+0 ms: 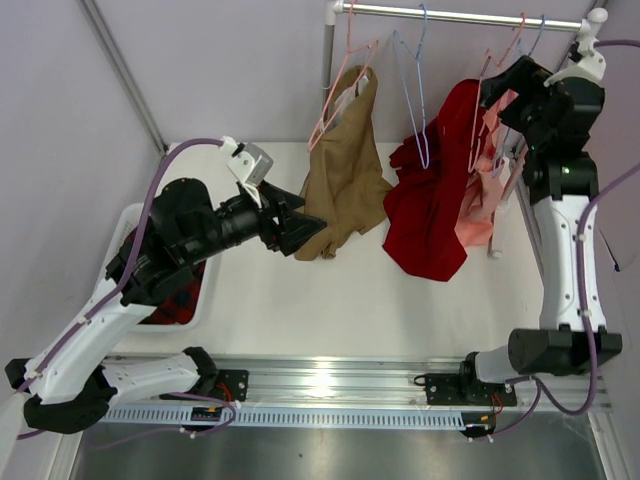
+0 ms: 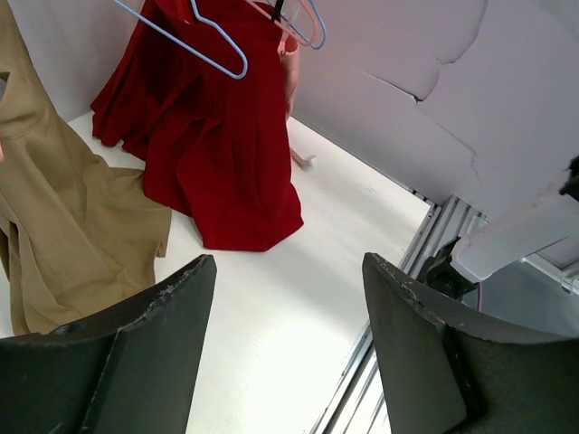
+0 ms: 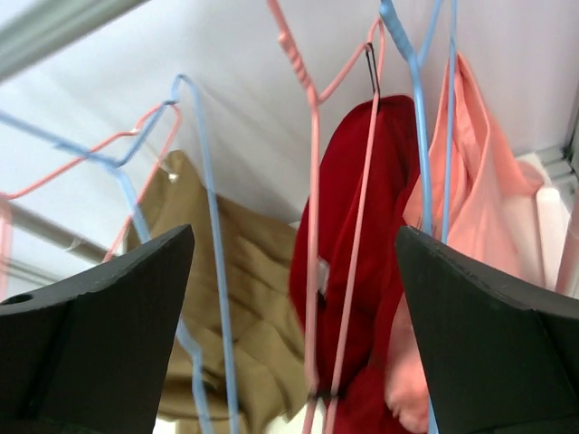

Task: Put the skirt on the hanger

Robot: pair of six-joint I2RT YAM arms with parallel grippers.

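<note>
The skirt point(image 1: 430, 210) hangs at the right part of the rail point(image 1: 470, 15), its upper end up against the pale-pink hanger point(image 1: 474, 110), whose hook is over the rail. Its lower folds sag down and spread onto the white desk point(image 1: 330, 310). From the right wrist view the hanger's 2 pink wires run down the front of the red cloth, but how the cloth is caught on them cannot be told.

Just right of the skirt, touching it, hangs a salmon-pink garment point(image 1: 485, 195). To its left, an empty light-blue hanger point(image 1: 418, 100) overlaps the skirt's edge. Farther left, a tan garment point(image 1: 345, 170) hangs on another pink hanger, with its hem on the desk.

The right claw point(image 1: 497, 95) is raised to rail height beside the top of the skirt. Its fingers are spread wide and grip nothing; the hanger wires show in the gap between them.

The left claw point(image 1: 308, 232) is high over the desk in front of the tan garment, partly open and empty.

A white bin point(image 1: 130, 215) at the desk's left edge holds dark red cloth, mostly hidden under the left arm.
</note>
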